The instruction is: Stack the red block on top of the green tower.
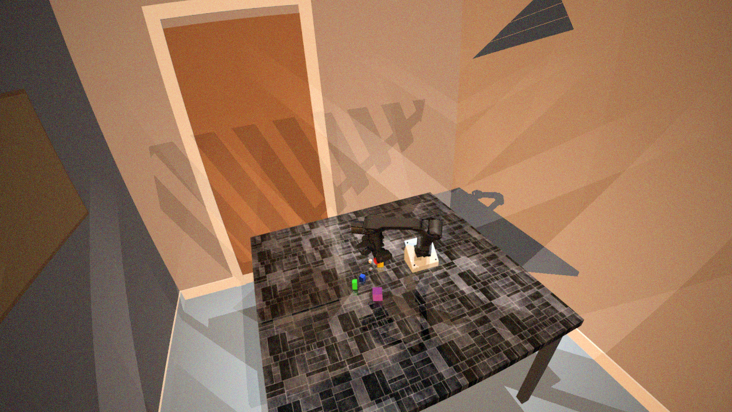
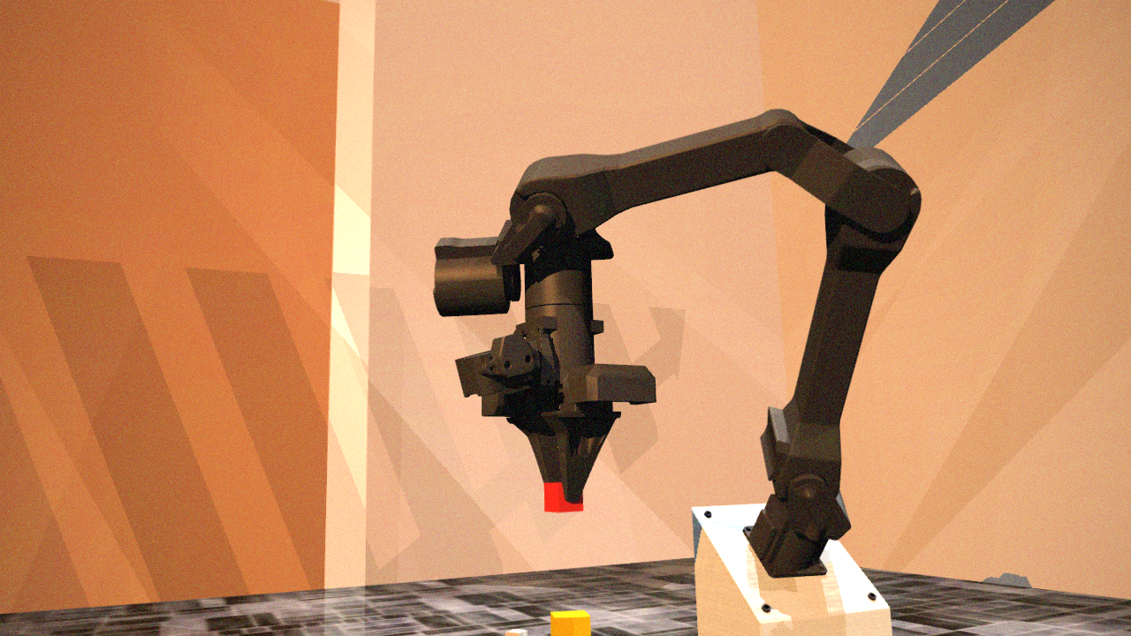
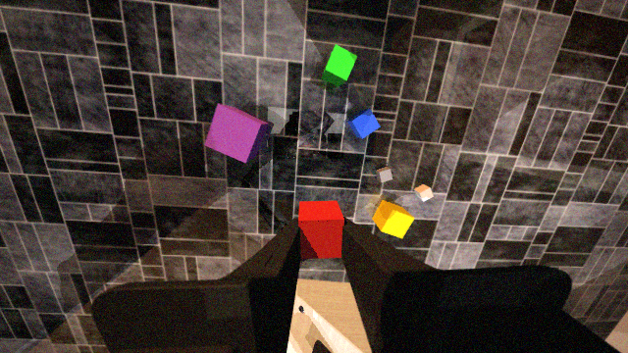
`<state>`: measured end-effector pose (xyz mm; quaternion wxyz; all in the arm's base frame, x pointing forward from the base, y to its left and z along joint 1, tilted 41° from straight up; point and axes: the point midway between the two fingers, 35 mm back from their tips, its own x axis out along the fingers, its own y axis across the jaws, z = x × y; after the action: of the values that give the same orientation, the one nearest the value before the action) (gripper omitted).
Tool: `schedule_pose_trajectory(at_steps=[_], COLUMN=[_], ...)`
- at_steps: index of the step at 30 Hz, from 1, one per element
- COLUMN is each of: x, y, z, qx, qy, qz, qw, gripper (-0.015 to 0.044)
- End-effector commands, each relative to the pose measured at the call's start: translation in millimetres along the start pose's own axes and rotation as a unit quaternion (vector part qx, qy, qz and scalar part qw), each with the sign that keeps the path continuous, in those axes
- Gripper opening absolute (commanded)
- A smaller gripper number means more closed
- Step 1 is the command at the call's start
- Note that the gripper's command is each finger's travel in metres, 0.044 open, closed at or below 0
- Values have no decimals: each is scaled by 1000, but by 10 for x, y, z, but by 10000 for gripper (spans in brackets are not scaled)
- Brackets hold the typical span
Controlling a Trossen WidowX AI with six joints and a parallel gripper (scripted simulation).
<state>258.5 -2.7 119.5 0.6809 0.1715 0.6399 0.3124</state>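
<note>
Above the desk [image 1: 409, 353] [image 2: 443, 605] [image 3: 36, 157], your pincer [image 1: 377, 259] [image 2: 563, 492] [image 3: 319, 225] gripped the red block

Your dark arm [image 1: 396, 223] [image 2: 695, 162] arched up from its pale, sloping base [image 1: 430, 266] [image 2: 721, 589] [image 3: 326, 293], and its far end pointed straight down. At the bottom, your pincer was closed on the red block [image 1: 375, 261] [image 2: 552, 498] [image 3: 321, 227], one finger pressed against each side. You had the block in midair, with background visible below it in the exterior view.

The green tower [image 1: 354, 284] [image 3: 340, 64] stood upright on the patterned dark desk, apart from your red block. In the top view it looked taller than it was wide; you could not tell how many pieces made it up. Its top had no red block resting on it, so your stacking was unfinished.

Near the tower, you had a blue block [image 1: 362, 277] [image 3: 364, 124]. A larger magenta block [image 1: 377, 294] [image 3: 236, 133] sat farther from the tower than the blue one did. A yellow-orange block [image 1: 380, 264] [image 2: 570, 623] [image 3: 393, 219] lay to the right of your held block in the wrist view, with a tiny whitish cube [image 1: 370, 261] [image 2: 516, 632] [image 3: 424, 192] and a tiny greyish cube [image 3: 385, 175] close by, all three apart from one another. The exterior view cut off the yellow-orange block at its lower edge, and the green tower lay outside that view. Behind your desk, the top view showed a tall orange-brown door panel [image 1: 245, 92] in a pale frame.
</note>
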Motion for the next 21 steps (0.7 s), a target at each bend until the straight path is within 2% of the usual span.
schedule_pose_trajectory(at_steps=[1,21], x=[-7,112], y=[-41,-255], z=[187,1000], qx=[2,-1], qy=[-2,-4], qz=[1,3], qw=[1000,1000], gripper=[0,0])
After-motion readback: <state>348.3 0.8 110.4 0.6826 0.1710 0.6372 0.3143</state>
